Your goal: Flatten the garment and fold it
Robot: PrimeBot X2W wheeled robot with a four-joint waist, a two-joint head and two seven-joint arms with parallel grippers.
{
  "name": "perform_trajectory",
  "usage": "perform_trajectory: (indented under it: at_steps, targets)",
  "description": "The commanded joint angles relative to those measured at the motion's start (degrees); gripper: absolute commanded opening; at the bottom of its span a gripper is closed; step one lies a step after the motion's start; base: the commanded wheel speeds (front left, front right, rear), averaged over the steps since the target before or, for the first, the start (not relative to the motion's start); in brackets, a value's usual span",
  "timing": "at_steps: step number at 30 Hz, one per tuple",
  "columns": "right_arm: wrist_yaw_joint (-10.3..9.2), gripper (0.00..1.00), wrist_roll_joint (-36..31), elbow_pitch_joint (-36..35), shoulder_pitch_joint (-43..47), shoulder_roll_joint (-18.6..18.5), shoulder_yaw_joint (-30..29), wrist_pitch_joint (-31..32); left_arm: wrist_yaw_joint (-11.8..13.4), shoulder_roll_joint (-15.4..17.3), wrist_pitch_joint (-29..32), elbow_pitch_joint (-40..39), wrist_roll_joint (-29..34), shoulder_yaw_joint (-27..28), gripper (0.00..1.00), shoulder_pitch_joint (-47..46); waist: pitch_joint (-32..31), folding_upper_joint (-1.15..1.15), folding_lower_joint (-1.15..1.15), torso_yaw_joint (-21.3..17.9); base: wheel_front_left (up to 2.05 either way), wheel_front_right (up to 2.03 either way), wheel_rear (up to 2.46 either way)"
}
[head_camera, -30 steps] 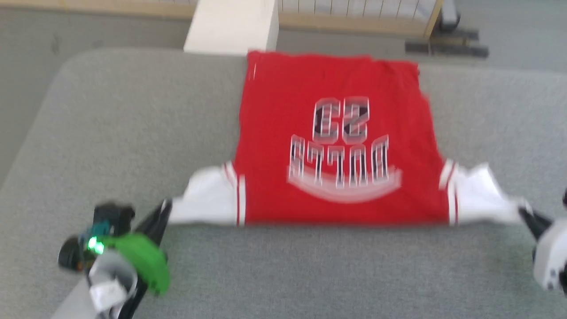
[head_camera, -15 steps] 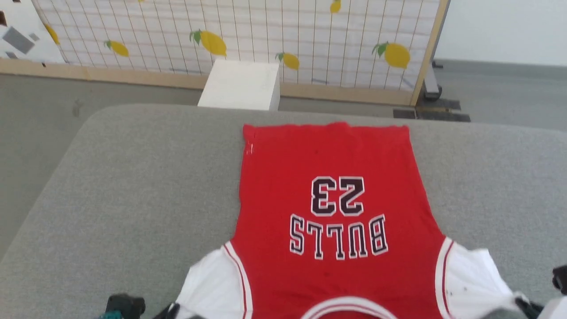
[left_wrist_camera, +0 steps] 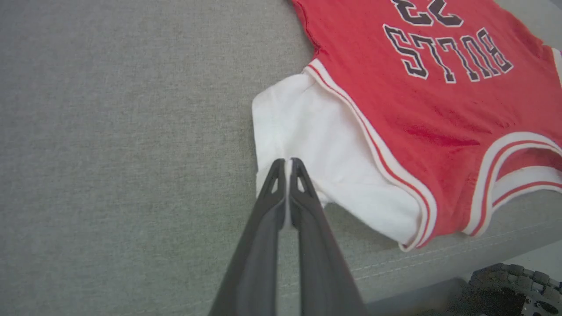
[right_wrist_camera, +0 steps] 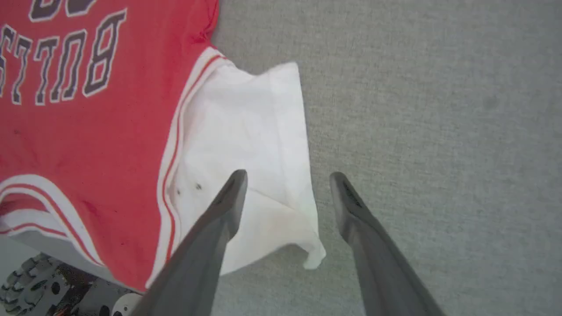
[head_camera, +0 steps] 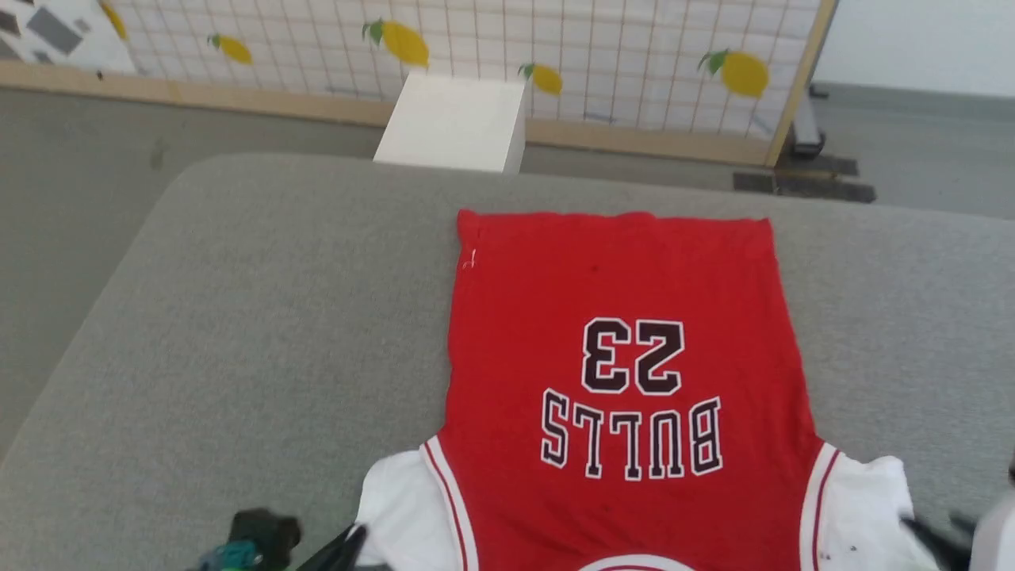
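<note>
The garment point(head_camera: 618, 285) lies flat on the grey cushioned surface point(head_camera: 262, 317), hem far from me and its "23 BULLS" print upside down. In the left wrist view my left gripper point(left_wrist_camera: 287, 163) is shut on the outer edge of the garment's point(left_wrist_camera: 439, 109) white sleeve point(left_wrist_camera: 316, 140), a sliver of white cloth showing between its fingers. It sits at the lower left of the head view point(head_camera: 341, 547). My right gripper point(right_wrist_camera: 289, 177) stands open, its fingers either side of the other white sleeve's point(right_wrist_camera: 246, 127) outer edge, which lies loose; it shows at the lower right point(head_camera: 932, 535).
The cushion's front edge point(left_wrist_camera: 439, 259) runs just below the garment's collar, with my wheeled base point(left_wrist_camera: 513, 285) beneath it. Beyond the far edge stand a white box point(head_camera: 456, 119) and a lemon-print screen point(head_camera: 634, 47) on grey floor.
The right gripper has opened and let go of the right sleeve. The left gripper still pinches its sleeve. The head camera has tilted up, so the whole picture has shifted.
</note>
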Motion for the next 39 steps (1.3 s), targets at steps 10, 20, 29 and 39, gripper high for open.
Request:
perform_trajectory:
  at_steps: [10,20,29,39]
  targets:
    - [-0.09,1.0,-2.75,-2.58,-25.18,4.19,-8.64,15.91,0.06,-2.86,2.37,-12.19,3.97,-3.4,0.0,-6.33,15.69,0.0,0.01,9.87,0.0,0.0,0.0]
    - [-0.09,1.0,-16.44,10.45,-48.02,2.65,-10.62,25.0,1.17,-6.31,2.97,-20.24,6.5,-6.23,0.0,-9.28,25.57,0.0,0.01,17.17,0.0,0.0,0.0]
    - [-0.09,1.0,-25.19,20.02,-57.57,1.64,-12.62,24.08,1.84,-9.03,2.92,-22.09,7.45,-8.77,0.0,-9.72,29.79,0.0,0.01,20.15,0.0,0.0,0.0]
    - [-0.09,0.67,-28.67,24.57,-58.61,0.77,-9.81,23.93,1.7,-10.06,2.0,-21.13,7.54,-9.78,0.0,-10.04,30.56,0.0,0.01,20.62,0.0,0.0,0.0]
